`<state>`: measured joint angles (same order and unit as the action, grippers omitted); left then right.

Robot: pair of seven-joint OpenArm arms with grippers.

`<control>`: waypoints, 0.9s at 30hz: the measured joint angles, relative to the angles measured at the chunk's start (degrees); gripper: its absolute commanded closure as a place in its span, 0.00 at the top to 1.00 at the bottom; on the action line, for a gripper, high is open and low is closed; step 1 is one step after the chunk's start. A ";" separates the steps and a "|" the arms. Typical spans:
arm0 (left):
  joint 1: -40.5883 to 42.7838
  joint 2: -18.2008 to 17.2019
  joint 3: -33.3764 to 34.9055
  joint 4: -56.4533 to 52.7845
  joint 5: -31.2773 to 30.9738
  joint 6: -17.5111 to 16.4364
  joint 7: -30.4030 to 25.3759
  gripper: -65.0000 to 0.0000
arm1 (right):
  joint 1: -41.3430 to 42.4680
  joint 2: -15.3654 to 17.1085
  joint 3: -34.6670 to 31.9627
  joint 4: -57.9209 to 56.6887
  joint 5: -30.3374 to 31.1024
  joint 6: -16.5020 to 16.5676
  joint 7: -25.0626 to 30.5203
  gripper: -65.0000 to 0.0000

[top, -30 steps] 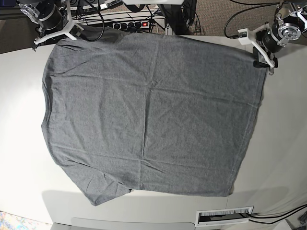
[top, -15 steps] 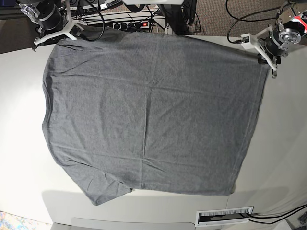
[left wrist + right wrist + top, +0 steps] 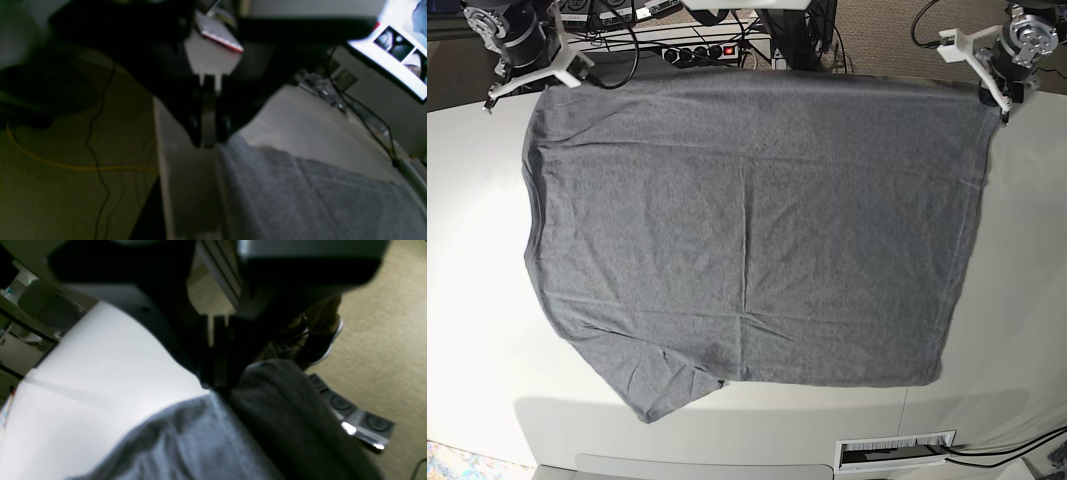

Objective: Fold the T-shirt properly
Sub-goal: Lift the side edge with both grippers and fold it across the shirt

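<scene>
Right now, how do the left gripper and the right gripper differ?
In the base view the left gripper sits at the T-shirt's right far corner, the right gripper at its left far corner. Left holds flat fabric, right a bunched fold. Both are shut on the far edge.

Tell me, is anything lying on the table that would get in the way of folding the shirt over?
Nothing visible does. Both claws, left and right, are shut on the far corners of the T-shirt, which lies spread across the table. No other object rests on the shirt or the bare tabletop around it.
</scene>
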<state>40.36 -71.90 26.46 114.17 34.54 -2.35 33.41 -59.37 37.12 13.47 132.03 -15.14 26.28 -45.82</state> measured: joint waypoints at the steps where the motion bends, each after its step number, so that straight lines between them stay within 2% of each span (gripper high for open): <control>1: 0.81 -0.68 0.02 0.00 -0.02 0.83 -0.04 0.00 | 0.00 0.00 0.83 0.00 0.04 0.07 0.04 0.00; 6: 4.74 -2.27 0.02 0.26 0.59 3.91 1.44 0.00 | 0.00 0.00 5.38 0.09 2.08 0.48 1.38 0.00; 9: 6.91 -2.29 0.00 0.37 4.09 4.07 4.13 0.00 | -0.02 0.00 7.39 0.11 4.11 0.63 3.08 0.00; 15: 8.39 -2.32 0.00 0.37 8.87 4.22 4.98 0.00 | 2.12 -0.02 8.24 0.11 5.42 0.76 4.09 0.00; 20: 7.76 -2.43 0.00 0.26 17.44 11.02 5.42 0.00 | 7.17 -0.02 8.28 0.09 6.78 0.46 4.48 0.00; 24: 2.86 -2.43 -0.02 0.20 17.14 12.83 2.73 0.00 | 11.58 -0.07 8.39 -0.02 9.62 0.46 4.52 0.00; 27: -1.66 -2.40 0.02 0.17 13.44 13.40 -0.68 0.00 | 14.60 -0.17 8.39 -0.74 9.49 0.37 5.05 0.00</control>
<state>38.70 -74.30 26.48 114.34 47.99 11.05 32.73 -44.77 36.95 21.87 131.28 -5.65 26.65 -40.77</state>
